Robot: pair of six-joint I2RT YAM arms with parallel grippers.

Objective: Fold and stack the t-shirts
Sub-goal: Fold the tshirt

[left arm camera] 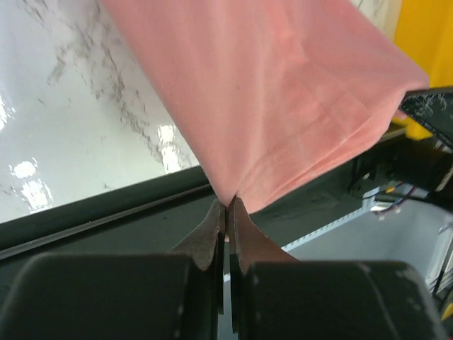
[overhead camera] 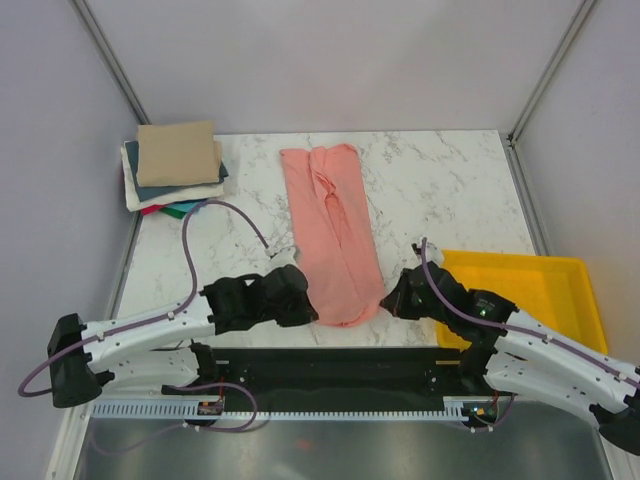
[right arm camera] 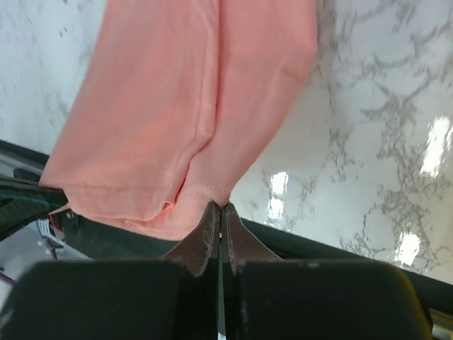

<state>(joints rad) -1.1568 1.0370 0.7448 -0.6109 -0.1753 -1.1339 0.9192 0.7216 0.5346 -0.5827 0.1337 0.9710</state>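
Note:
A salmon-pink t-shirt (overhead camera: 332,230) lies folded into a long narrow strip down the middle of the marble table, its hem end at the near edge. My left gripper (overhead camera: 312,312) is shut on the hem's left corner, with pink cloth (left arm camera: 283,106) pinched between its fingertips (left arm camera: 212,219). At the hem's right corner my right gripper (overhead camera: 388,297) is likewise shut on the pink cloth (right arm camera: 191,127). A stack of folded t-shirts (overhead camera: 175,165) sits at the far left, tan on top, then dark teal, white, green and red edges below.
A yellow plastic tray (overhead camera: 560,290) stands at the near right, beside the right arm. A black rail (overhead camera: 330,365) runs along the table's near edge. Grey walls enclose the table on three sides.

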